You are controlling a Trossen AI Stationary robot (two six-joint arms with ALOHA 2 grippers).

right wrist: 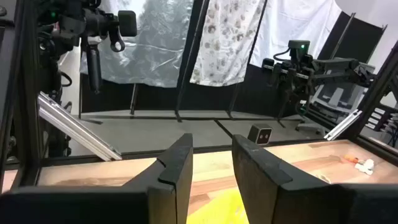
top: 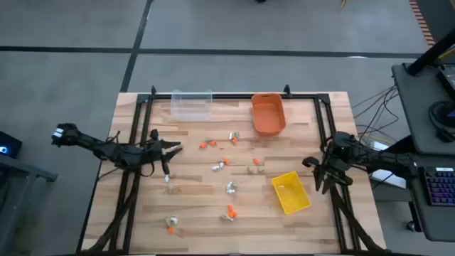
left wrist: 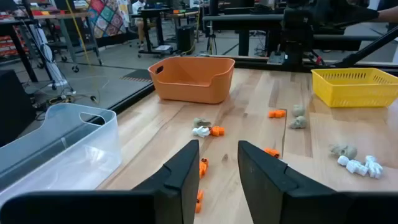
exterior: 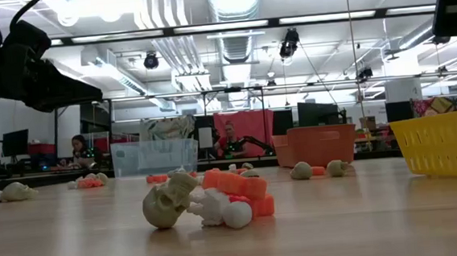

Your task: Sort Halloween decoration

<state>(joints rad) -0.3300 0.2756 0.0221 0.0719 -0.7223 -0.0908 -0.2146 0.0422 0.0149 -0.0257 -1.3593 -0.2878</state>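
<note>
The Halloween decoration is a scatter of tiny trinkets lying on the wooden table: orange ones [top: 206,144], white ones [top: 218,166] and tan-grey ones [top: 230,188]. In the low view a tan skull [exterior: 169,203] lies against an orange piece [exterior: 236,184] and a white piece [exterior: 226,213]. My left gripper [top: 176,148] [left wrist: 217,149] hovers open over the table's left part, its fingers pointing toward the orange trinkets [left wrist: 202,167]. My right gripper [top: 313,174] [right wrist: 211,144] stands open at the right edge, beside the yellow bin. Nothing is between either pair of fingers.
A clear plastic bin [top: 192,104] and an orange bin [top: 268,114] stand at the table's far edge. A yellow bin [top: 291,192] stands at the right, near my right gripper. A black frame [top: 135,142] borders the table. People sit in the room beyond [exterior: 229,140].
</note>
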